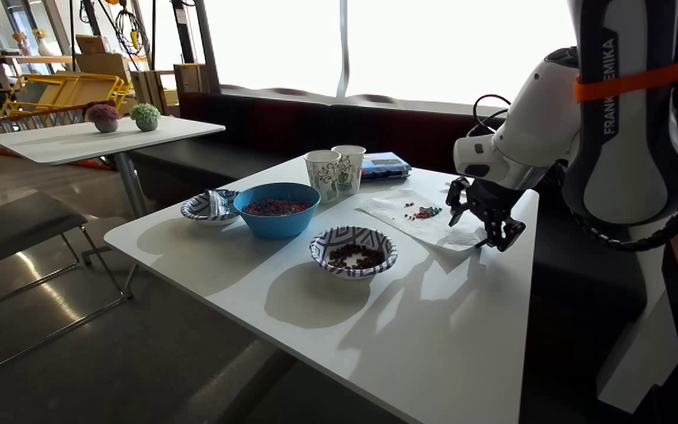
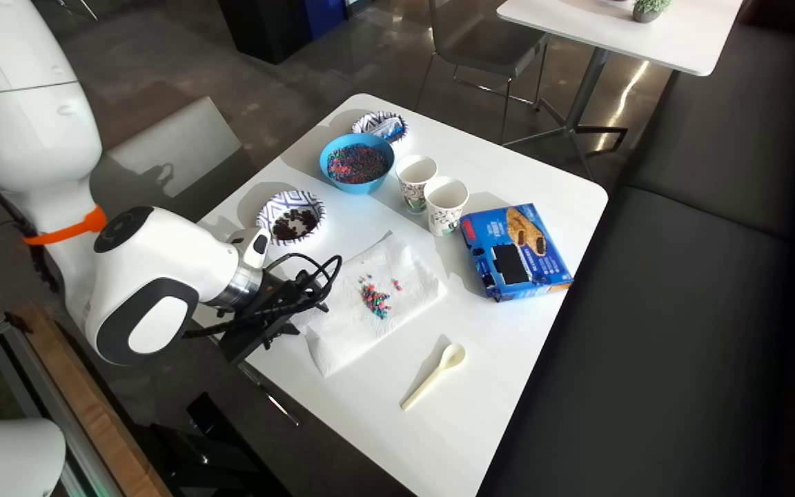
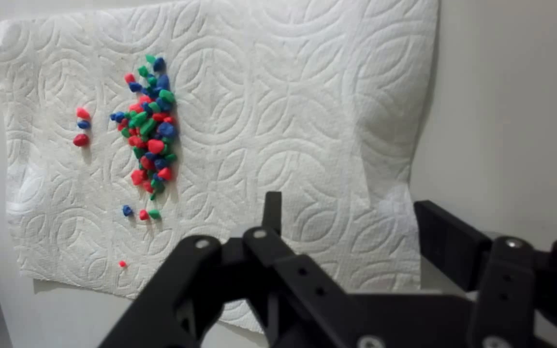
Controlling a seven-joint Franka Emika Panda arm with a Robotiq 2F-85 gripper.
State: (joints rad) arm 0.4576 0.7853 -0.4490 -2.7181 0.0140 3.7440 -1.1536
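1. Held the gripper spread wide at one edge of the paper towel.
2. Saw the paper towel on the white table, bearing a pile of red, green and blue bits.
3. Spotted a patterned bowl of brown pieces near the paper towel.

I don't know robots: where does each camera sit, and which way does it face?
Wrist view: rides on the arm behind the tool, facing down at colorful bits on a paper towel; of the arm, only the tool shows.
In an exterior view: from beside the table, facing across it toward bright windows; arm and tool at right.
In an exterior view: from high up, facing down on a spoon and bench; arm and tool at left.
In both exterior views: the blue bowl and paper cups.
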